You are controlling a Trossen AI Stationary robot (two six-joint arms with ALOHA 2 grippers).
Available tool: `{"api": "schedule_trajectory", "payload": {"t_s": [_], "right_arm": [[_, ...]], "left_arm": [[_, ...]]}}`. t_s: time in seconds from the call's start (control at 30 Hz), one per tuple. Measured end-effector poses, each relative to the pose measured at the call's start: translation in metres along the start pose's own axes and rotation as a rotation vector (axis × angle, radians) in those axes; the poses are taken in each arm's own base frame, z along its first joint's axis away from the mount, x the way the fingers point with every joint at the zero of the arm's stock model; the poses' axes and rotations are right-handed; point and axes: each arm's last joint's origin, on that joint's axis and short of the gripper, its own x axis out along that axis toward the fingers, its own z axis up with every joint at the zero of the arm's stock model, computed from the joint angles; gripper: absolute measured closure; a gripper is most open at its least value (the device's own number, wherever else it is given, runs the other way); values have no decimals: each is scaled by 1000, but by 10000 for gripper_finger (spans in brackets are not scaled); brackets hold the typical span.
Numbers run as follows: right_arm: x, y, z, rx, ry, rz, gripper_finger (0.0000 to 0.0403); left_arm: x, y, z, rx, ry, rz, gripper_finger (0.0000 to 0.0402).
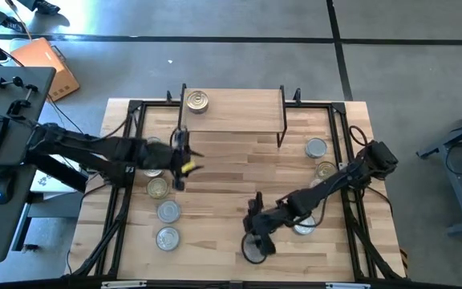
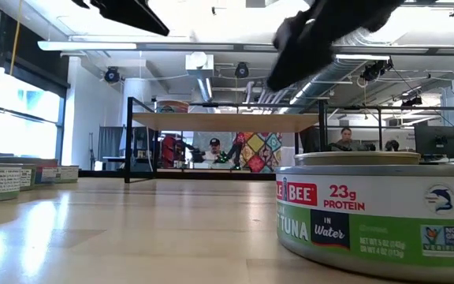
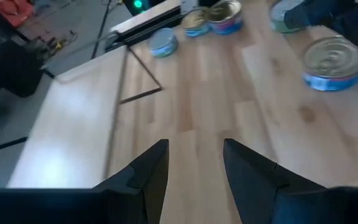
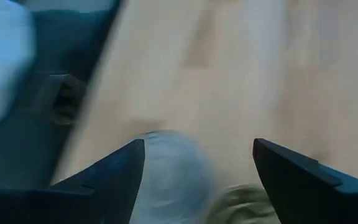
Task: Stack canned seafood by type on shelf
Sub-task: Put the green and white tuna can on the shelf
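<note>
The shelf (image 1: 233,108) stands at the table's far middle on thin black legs, with one tin (image 1: 196,102) resting on the left end of its top. Several tins (image 1: 167,212) sit in a row on the table at the left, more (image 1: 319,157) at the right. My left gripper (image 1: 186,159) hovers in front of the shelf's left end, open and empty (image 3: 194,168). My right gripper (image 1: 255,241) hangs open near the front edge, over a tuna tin (image 2: 385,213) that shows blurred below its fingers (image 4: 173,180).
A tin (image 1: 303,227) lies under the right arm's forearm. In the left wrist view a blue-labelled tin (image 3: 334,62) and further tins (image 3: 163,42) sit on the wood ahead. Black frame rails (image 1: 123,185) run along both table sides. The table's middle (image 1: 239,172) is bare wood.
</note>
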Motion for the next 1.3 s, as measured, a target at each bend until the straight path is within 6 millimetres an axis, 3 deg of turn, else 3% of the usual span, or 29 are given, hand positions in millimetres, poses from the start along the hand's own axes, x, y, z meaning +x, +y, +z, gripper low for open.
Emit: {"api": "schedule_trajectory", "payload": {"t_s": [0.2, 0.33, 0.5, 0.73, 0.93, 1.03, 1.17, 1.3], "right_arm": [[3, 30, -14, 54, 51, 73, 165], [20, 34, -24, 59, 91, 57, 218], [41, 15, -28, 50, 128, 16, 298], [47, -29, -13, -30, 83, -28, 393], [53, -68, -7, -62, 68, -87, 395], [51, -75, -3, -76, 66, -89, 400], [40, -54, 14, -112, 60, 66, 402], [39, -27, 5, -142, 150, 233, 402]], "left_arm": [[-6, -38, 2, -27, 48, 46, 257], [-11, -57, -2, -80, 91, 51, 257], [-20, -70, -11, -166, 156, 34, 257], [-30, -80, -14, -187, 150, 64, 257], [-33, -84, -13, -206, 137, 61, 257], [-34, -86, -13, -216, 132, 56, 257], [-36, -89, -13, -217, 127, 45, 257], [-32, -95, -13, -195, 130, 62, 257]]}}
